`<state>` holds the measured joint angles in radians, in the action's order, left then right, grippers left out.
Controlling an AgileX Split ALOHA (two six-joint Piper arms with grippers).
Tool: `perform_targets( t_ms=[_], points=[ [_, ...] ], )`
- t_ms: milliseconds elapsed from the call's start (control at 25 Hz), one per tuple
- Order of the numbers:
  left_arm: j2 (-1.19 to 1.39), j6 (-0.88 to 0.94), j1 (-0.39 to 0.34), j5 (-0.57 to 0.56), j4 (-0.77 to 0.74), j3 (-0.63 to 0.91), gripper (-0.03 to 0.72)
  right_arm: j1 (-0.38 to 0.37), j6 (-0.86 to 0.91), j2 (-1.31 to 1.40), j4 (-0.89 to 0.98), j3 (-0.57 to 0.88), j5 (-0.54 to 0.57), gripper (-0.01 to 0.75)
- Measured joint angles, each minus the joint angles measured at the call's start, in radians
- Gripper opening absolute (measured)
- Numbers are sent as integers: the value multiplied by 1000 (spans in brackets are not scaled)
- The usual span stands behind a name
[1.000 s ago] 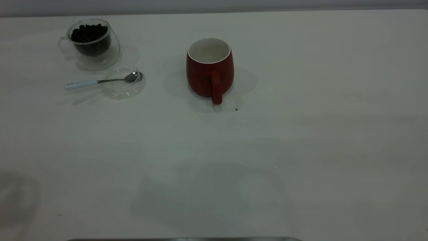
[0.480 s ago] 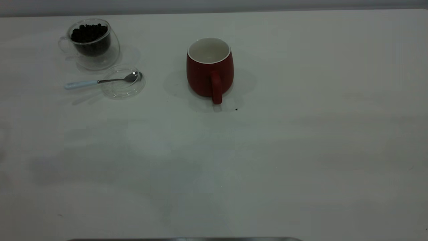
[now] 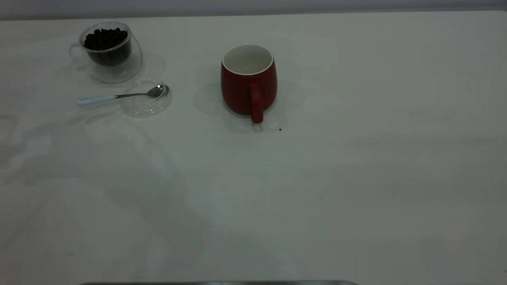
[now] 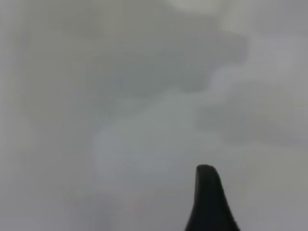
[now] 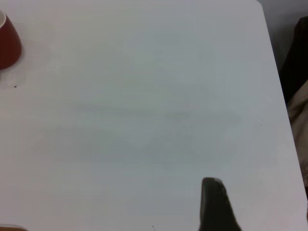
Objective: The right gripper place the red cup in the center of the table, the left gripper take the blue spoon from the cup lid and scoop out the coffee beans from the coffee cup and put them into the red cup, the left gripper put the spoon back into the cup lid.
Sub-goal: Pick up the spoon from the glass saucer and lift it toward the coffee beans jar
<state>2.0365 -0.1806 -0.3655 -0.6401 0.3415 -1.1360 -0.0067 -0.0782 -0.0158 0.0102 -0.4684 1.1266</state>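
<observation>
White table (image 3: 356,178), both arms out of the exterior view. Left gripper (image 4: 208,202) and right gripper (image 5: 215,204) each show one dark fingertip over bare tabletop; open or closed, cannot tell. Red cup (image 3: 248,81) mid-table, upright. Far left: blue spoon's silver bowl on cup lid (image 3: 145,103), coffee cup (image 3: 107,51) holding coffee beans (image 3: 105,38) behind it.
</observation>
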Motion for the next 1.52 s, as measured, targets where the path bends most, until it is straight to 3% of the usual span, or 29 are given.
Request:
perform_targets(
  t_ms=[240,360,480,840,1520],
  points=[
    [156,-617,0,-74,517,-81,554,0,0,0,0,0,0,479],
    [213,-865,0,-87,697,-83,554,0,0,0,0,0,0,479],
    [245,-996,0,-84,832,-83,554,0,0,0,0,0,0,479],
    [296,-1040,0,-59,914,-88,611,0,0,0,0,0,0,479],
    [375,-1046,1,-95,922,-88,572,0,0,0,0,0,0,479]
  ],
)
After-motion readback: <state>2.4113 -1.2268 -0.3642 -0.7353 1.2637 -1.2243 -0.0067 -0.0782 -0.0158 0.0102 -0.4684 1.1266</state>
